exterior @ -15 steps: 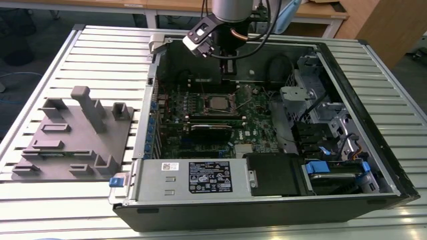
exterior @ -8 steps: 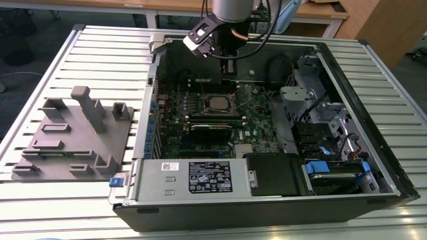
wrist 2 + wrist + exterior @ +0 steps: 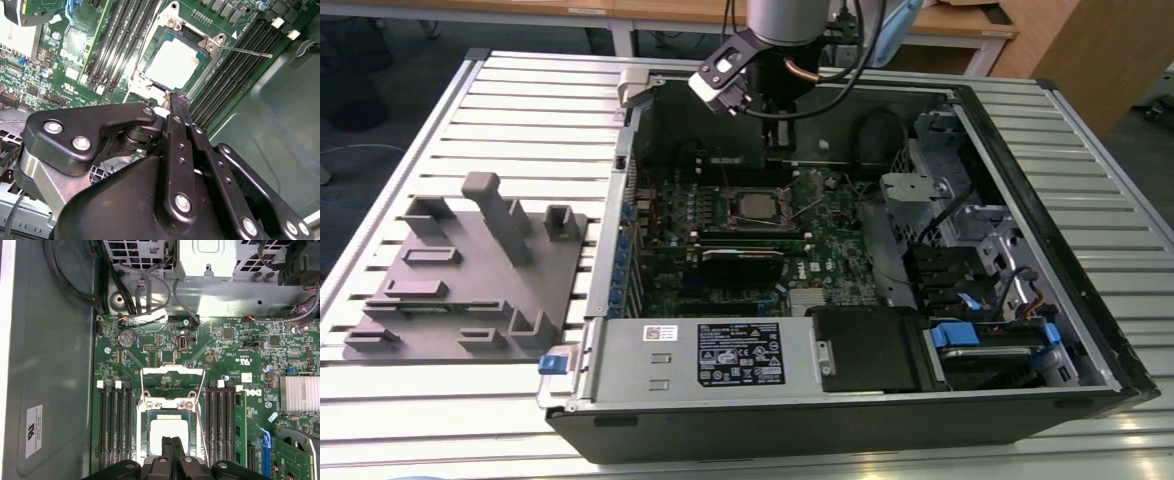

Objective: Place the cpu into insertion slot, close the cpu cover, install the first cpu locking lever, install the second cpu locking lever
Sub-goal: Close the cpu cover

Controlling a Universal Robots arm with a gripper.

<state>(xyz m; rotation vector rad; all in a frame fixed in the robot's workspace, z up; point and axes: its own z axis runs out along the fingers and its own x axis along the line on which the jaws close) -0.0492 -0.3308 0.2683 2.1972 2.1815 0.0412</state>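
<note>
One cpu point(image 3: 169, 432) sits in the insertion slot point(image 3: 169, 416), cpu cover point(image 3: 173, 370) open. Gripper point(image 3: 778, 150), clenched on nothing, hangs at the cpu's twelve o'clock in the exterior view; push that cover down squarely.

In the exterior view the arm point(image 3: 787, 18) is a smooth silver-grey tube with dark cables point(image 3: 859, 35) running beside it, and a small black-and-white box point(image 3: 724, 75) sits at its wrist. The gripper point(image 3: 175, 100) in the second wrist view is built of matte black, rounded metal links point(image 3: 95, 130) joined at their pivots by shiny silver screws point(image 3: 182, 202). In the first wrist view its two fingers point(image 3: 167, 447) are slim, flat black bars with squared tips, set on broader black shoulders.
</note>
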